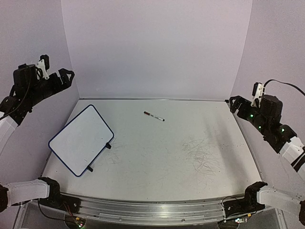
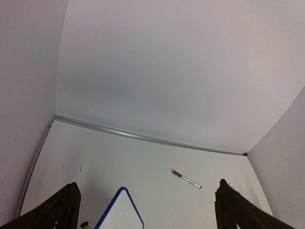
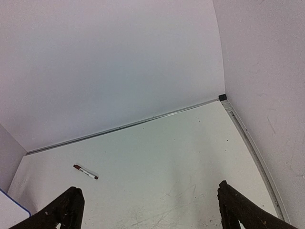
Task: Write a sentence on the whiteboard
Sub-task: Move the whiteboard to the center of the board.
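The whiteboard (image 1: 82,139), white with a thin dark blue frame and two small black feet, lies tilted on the left of the table; its face is blank and no sentence shows on it. One corner of the whiteboard (image 2: 120,214) shows in the left wrist view, another corner (image 3: 12,206) in the right wrist view. A marker (image 1: 154,116) with a dark red cap lies near the back middle, also seen as the marker (image 2: 186,179) and the marker (image 3: 86,172). My left gripper (image 1: 67,75) hangs open, high at the left wall. My right gripper (image 1: 233,103) is open above the right edge, empty.
Faint grey scribble marks (image 1: 202,155) cover the tabletop right of centre. A metal rail (image 1: 143,210) runs along the near edge between the arm bases. Pale walls close the back and both sides.
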Available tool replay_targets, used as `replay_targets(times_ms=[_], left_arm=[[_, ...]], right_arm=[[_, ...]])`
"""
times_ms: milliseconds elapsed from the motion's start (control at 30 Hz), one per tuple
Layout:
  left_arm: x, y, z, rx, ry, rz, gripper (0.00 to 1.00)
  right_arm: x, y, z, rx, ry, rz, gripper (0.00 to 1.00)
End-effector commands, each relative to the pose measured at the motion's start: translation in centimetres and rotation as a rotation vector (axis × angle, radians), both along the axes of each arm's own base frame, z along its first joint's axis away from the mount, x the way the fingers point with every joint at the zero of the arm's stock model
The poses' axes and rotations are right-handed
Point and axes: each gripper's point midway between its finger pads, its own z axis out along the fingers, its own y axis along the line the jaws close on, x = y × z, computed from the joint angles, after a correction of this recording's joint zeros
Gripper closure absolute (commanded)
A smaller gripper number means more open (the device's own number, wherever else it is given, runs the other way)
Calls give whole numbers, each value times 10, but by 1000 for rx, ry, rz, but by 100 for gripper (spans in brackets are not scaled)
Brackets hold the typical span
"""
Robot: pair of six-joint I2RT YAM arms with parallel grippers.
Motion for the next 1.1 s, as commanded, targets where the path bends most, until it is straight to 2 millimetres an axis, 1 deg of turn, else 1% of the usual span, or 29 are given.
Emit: replay_targets(times_ms=[0,67,167,267,367,400,467,500,533,633,700,733,767,800,900,933,967,1000,1067], left_arm=[[3,-21,-8,-27,63,-114,1],[7,-26,-18,-27,97,-135,1],[9,-31,-32,-21,139,-160,1],[10,-32,-41,-13,162,-165,1],[8,-32,-48,-1,175,-165,1],[9,-31,-50,6,180,-162,1],[9,-29,-54,21,187,-154,1],[8,-28,-55,29,190,-148,1],[8,-26,-55,37,189,-142,1],[3,-19,-52,57,180,-108,1],[-1,-16,-49,63,173,-97,1],[-3,-15,-48,63,170,-95,1],[-5,-15,-47,63,170,-98,1],[-7,-15,-47,63,170,-101,1],[-11,-14,-55,72,192,-100,1],[-12,-12,-59,77,205,-95,1],[-12,-10,-65,83,222,-83,1],[-12,-7,-71,88,245,-64,1],[-9,1,-84,102,295,-13,0]], right_arm=[[8,-6,-5,-6,13,-53,2],[12,3,-11,-24,29,-4,2],[18,21,-19,-21,52,93,2],[26,42,-30,-19,75,195,2],[36,70,-39,-34,94,285,2],[40,84,-42,-44,107,326,2],[45,123,-51,-58,134,441,2],[48,147,-53,-62,133,504,2],[50,165,-58,-66,139,547,2],[44,240,-66,-96,118,705,2],[43,285,-89,-151,143,778,2],[43,307,-95,-179,146,805,2],[39,329,-115,-220,175,843,2],[38,349,-116,-242,167,868,2],[27,405,-145,-334,183,953,4],[24,421,-160,-363,201,976,5],[21,436,-171,-382,212,997,7],[19,448,-176,-390,220,1014,8],[14,470,-193,-409,249,1049,11]])
